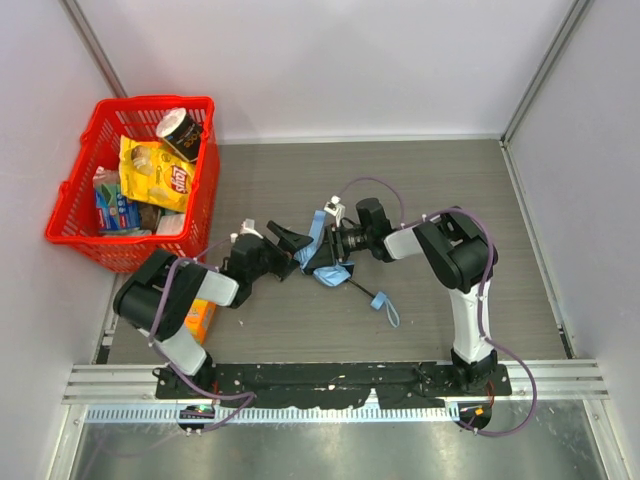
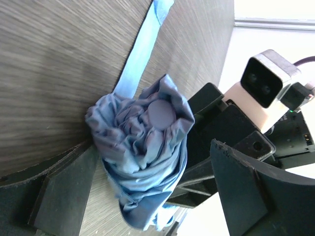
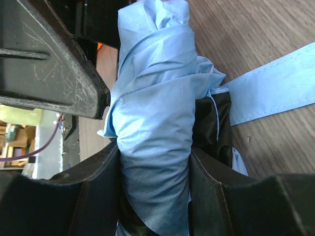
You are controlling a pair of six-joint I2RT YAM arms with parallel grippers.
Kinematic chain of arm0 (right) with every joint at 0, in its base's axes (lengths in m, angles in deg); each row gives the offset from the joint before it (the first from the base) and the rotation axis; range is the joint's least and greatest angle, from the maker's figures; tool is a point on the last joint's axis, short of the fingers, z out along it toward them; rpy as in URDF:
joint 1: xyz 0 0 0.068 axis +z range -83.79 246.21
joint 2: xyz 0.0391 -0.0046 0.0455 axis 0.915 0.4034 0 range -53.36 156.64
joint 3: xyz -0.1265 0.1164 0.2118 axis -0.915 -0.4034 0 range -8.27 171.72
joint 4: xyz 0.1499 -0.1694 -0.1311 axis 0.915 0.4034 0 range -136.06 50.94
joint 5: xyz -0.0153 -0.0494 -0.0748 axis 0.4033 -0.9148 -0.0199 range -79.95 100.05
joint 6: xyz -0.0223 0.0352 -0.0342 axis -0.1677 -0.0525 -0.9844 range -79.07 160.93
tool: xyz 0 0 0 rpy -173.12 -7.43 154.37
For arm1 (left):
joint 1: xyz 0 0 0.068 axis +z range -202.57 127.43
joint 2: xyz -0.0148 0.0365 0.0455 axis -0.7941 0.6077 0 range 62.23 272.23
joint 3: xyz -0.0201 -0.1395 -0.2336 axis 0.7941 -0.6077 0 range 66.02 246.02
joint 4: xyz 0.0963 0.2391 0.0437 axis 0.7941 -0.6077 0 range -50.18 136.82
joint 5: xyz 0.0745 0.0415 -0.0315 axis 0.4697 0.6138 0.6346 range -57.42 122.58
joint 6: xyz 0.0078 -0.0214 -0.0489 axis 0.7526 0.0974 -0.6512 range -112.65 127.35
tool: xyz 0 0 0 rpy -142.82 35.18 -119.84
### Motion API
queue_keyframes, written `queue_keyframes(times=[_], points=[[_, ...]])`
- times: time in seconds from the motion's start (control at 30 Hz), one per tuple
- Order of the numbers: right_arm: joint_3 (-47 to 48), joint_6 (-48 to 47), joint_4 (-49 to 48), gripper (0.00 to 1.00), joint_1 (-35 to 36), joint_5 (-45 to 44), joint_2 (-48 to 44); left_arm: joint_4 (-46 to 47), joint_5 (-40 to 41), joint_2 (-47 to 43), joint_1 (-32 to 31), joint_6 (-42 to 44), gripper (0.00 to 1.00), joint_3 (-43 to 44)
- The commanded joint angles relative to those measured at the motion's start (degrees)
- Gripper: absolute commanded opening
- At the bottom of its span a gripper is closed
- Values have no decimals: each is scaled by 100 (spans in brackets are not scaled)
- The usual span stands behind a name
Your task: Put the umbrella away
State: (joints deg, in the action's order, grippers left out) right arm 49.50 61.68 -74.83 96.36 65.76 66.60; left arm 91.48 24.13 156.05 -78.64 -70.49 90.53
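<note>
the right claw [image 3: 155,169] is clamped on the rolled blue umbrella [image 3: 155,98], near the middle of the table [image 1: 450,190]. the left claw [image 2: 152,157] is spread wide, its jaws either side of the umbrella's bunched end. the strap [image 2: 140,54] lies flat on the wood.

You'll find the umbrella [image 1: 328,272] at mid-table [image 1: 450,190], with the left gripper [image 1: 297,250] on its left and the right gripper [image 1: 333,247] on its right (fingers either side of it). The basket [image 1: 205,170] sits far left, and a box [image 1: 203,318] near left.
</note>
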Motion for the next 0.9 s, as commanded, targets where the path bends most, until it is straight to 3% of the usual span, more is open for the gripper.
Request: queue_keyframes(times=[0.0,0.1,0.3,0.37,0.43,0.67,0.87], points=[[-223,543,663,1,70,221,536,411,-377,549,-4,-433,100,-34],[-188,974,180,1,0,432,616,115,-18,383,-30,-399,98,-201],[-171,1554,-576,1,-1,758,704,-1643,220,76,-144,278,88,396],[-118,1537,-542,1,-18,767,652,-2091,431,-82,-153,532,89,493],[-74,1546,-515,1,-9,819,599,-2645,598,-214,-153,770,97,581],[-56,1914,-971,1,-18,916,458,-2665,503,-136,-162,683,99,519],[49,1968,-990,1,-18,951,282,-2603,484,127,-241,647,85,721]])
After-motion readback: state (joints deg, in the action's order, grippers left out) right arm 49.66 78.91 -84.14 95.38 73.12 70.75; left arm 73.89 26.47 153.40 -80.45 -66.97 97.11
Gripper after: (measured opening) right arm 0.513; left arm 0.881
